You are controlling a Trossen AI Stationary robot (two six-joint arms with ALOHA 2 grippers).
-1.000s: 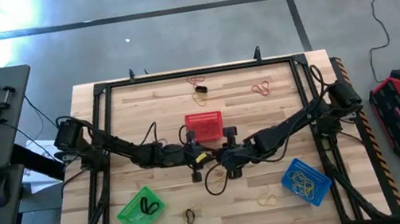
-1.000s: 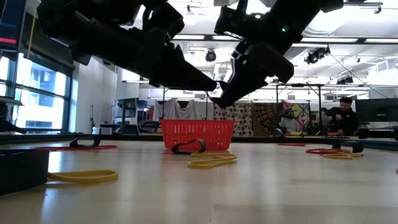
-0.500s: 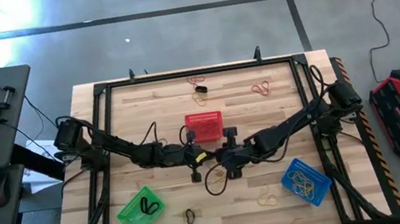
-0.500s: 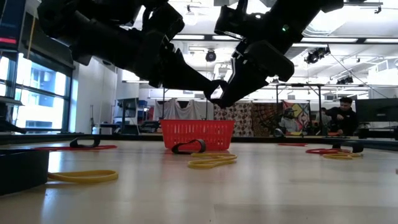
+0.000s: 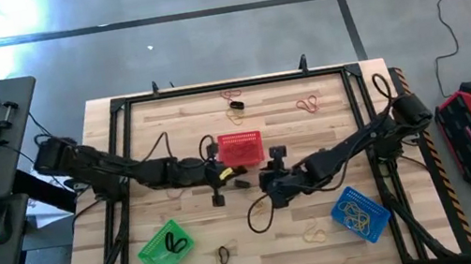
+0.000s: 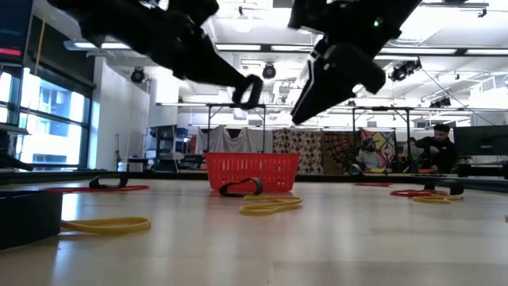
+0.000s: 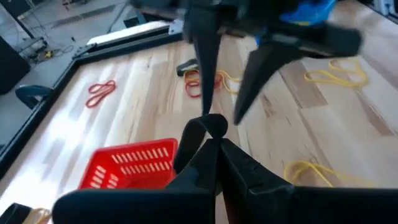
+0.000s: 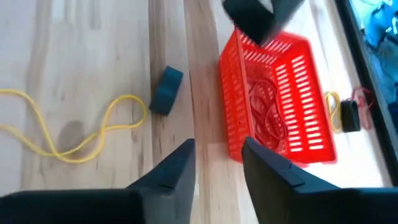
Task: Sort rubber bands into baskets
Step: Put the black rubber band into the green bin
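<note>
Low in the high view's centre the right gripper [image 5: 274, 185] hangs spread and empty; above it the left gripper [image 6: 248, 90] pinches a black rubber band [image 6: 251, 90] beside the red basket [image 5: 241, 148]; next, probably carry to the green basket [image 5: 166, 248].

My left gripper [image 7: 208, 140] was black, pinching a black rubber band [image 7: 202, 130]. The lattice baskets were red [image 5: 240, 148], green [image 5: 166, 248] and blue [image 5: 359, 212]; the table [image 5: 329, 126] was pale striped wood.
</note>
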